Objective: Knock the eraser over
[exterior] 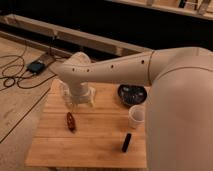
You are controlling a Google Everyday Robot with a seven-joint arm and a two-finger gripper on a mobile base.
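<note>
1. I am watching the eraser [127,142]. It is sitting just in front of the white cup [136,116], on the camera side and slightly left of it, close to the table's near edge.
2. The gripper [78,98] is hanging some way above the table [97,147], well to the left of the cup and farther back. I cannot tell how far open it is or whether it is holding anything.
3. From the gripper, the eraser is lying toward the camera and off to the right, diagonally across the board. I am judging that the move calls for a long sweep that way.
4. The eraser is showing as a thin dark sliver, its long axis running nearly up and down. I am reading it as standing on end.
5. A dark bowl [132,94] is sitting just behind the cup. A reddish-brown oval thing [71,121] is lying well left of the cup, near the gripper, and I am planning to pass between the two.
6. The tabletop is pale wooden planking. Cables [14,75] are trailing over the floor far left of the cup, and dark shelving is running behind it.
</note>
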